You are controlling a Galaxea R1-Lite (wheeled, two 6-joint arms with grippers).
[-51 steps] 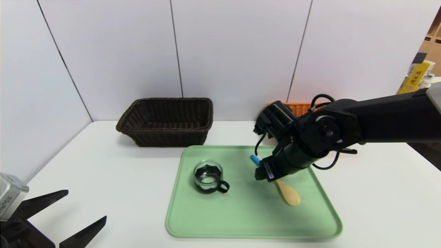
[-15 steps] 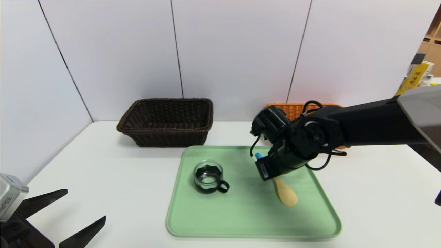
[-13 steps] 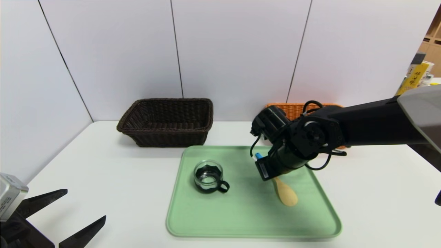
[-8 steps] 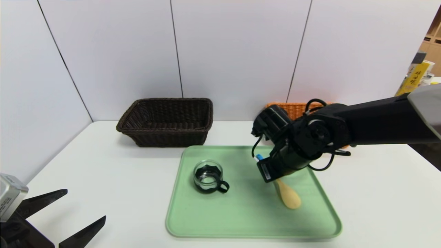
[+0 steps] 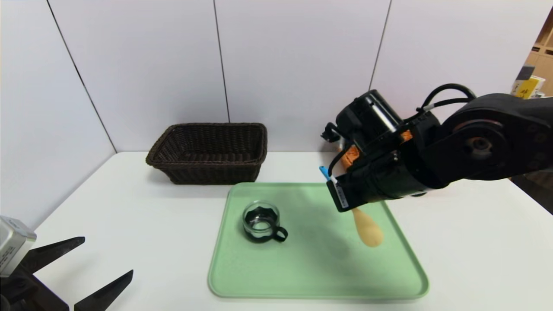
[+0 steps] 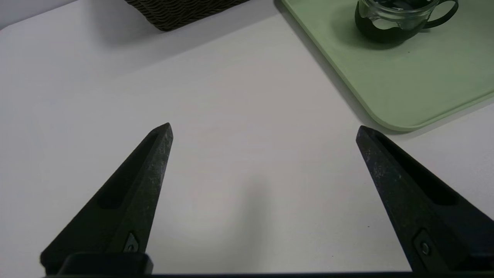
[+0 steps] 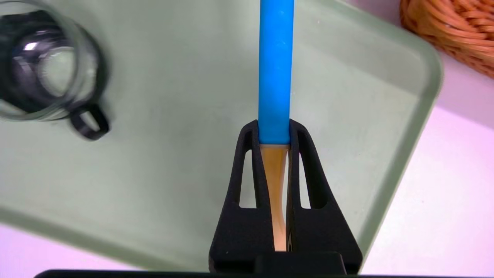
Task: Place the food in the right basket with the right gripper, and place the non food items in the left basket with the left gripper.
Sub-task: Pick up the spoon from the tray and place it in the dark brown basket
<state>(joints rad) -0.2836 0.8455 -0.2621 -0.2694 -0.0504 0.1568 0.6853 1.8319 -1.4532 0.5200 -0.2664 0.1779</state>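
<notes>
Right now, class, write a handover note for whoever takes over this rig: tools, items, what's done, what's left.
Right tool: shut on the spoon at the blue handle, held above the tray.
Left tool: open, parked low at the near left, holding nothing.
Cup: upright on the tray.
Dark basket: back left, nothing showing inside.
Orange basket: mostly hidden behind the right arm. No fruit in view.
Done: nothing visibly sorted.
Left: spoon and cup go to the dark basket. That is the left tool's job, so the spoon is in the wrong tool.

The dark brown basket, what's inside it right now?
The dark brown basket shows only bare weave inside; its near wall hides part of the floor. The orange basket is mostly hidden.
</notes>
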